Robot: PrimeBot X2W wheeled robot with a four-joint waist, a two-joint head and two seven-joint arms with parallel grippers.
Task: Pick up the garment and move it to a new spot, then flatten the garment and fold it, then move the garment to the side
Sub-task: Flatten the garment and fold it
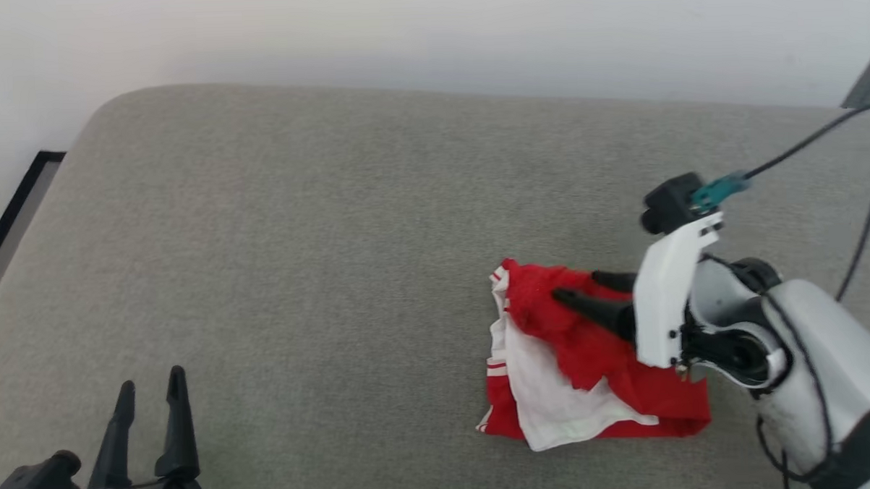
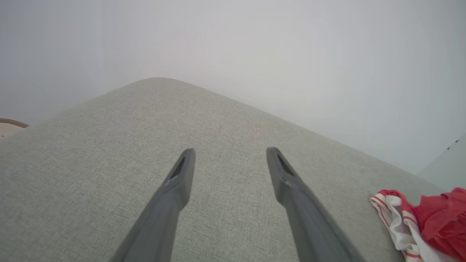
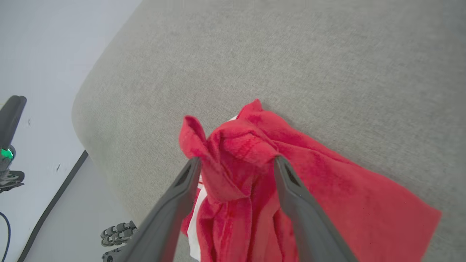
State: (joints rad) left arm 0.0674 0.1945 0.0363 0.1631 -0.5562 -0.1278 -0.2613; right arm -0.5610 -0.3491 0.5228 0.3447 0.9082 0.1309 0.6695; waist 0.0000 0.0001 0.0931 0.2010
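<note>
On grey cushion point(image 1: 299, 278), crumpled red-white garment point(image 1: 591, 355)

Count recorded: one garment point(image 1: 598, 354); one grey upholstered surface point(image 1: 297, 242); two grippers, left gripper point(image 1: 152, 377) and right gripper point(image 1: 576, 284). Each gripper had two dark fingers, four in all.

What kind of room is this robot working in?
Probably a plain indoor room, home-like or a test space: a broad grey fabric-covered cushion, like a bed or sofa seat, stands against a bare white wall, with a crumpled red shirt on it.
</note>
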